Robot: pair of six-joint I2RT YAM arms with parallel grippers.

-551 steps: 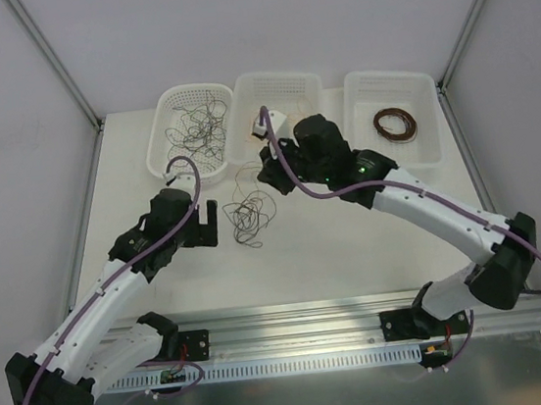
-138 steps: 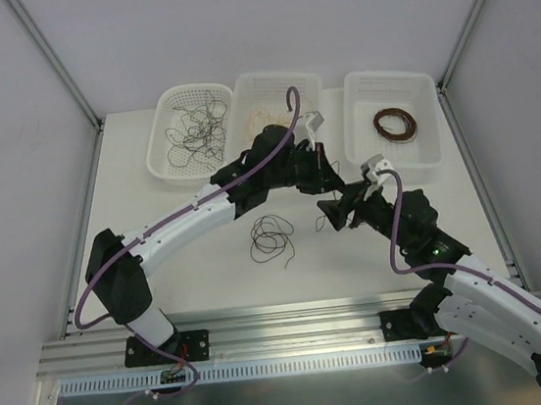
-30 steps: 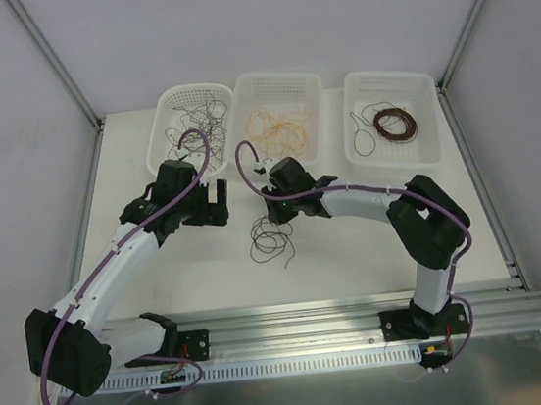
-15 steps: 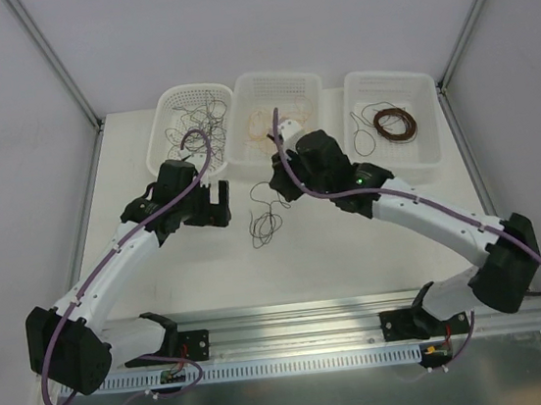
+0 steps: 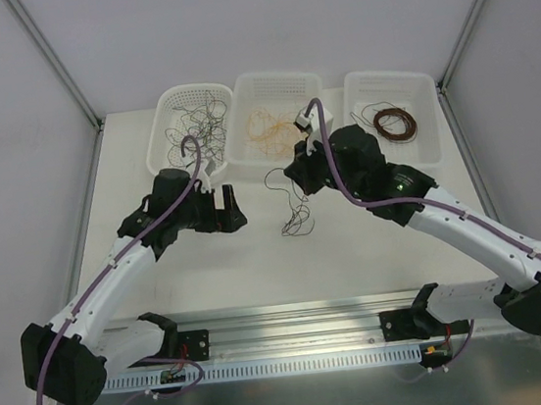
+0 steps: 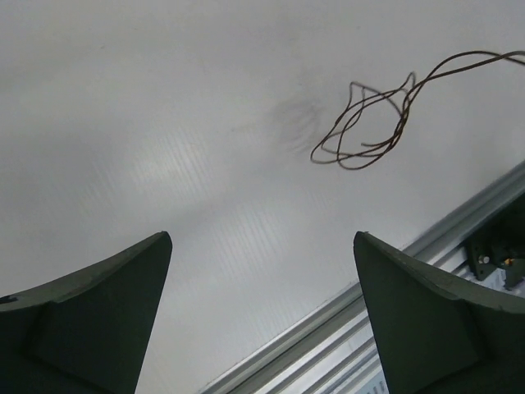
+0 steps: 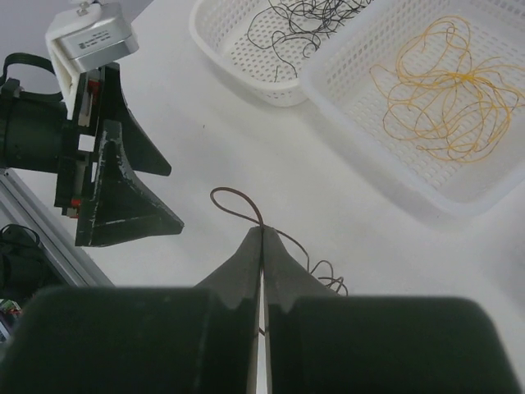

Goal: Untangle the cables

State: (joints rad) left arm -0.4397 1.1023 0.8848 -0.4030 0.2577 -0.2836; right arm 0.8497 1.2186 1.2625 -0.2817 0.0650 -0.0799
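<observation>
My right gripper (image 5: pixel 294 174) is shut on a thin brown cable (image 5: pixel 296 221) and holds it up, so its loose loops hang above the table. In the right wrist view the closed fingertips (image 7: pixel 262 230) pinch the cable (image 7: pixel 235 204), with a small loop sticking out past them. My left gripper (image 5: pixel 229 210) is open and empty, left of the hanging cable. In the left wrist view (image 6: pixel 261 240) the cable's loops (image 6: pixel 369 123) show beyond the fingers. Black cables (image 5: pixel 191 121) lie in the left basket and orange-yellow cables (image 5: pixel 274 123) in the middle one.
Three white baskets stand along the back: left (image 5: pixel 160 149), middle (image 5: pixel 307 81), right (image 5: pixel 422 149). The right one holds a wound dark-brown wire ring (image 5: pixel 394 123). A metal rail (image 5: pixel 295 318) runs along the near table edge.
My right gripper has moved right with the brown cable, and the hanging loops moved right with it. My left gripper has shifted right.
</observation>
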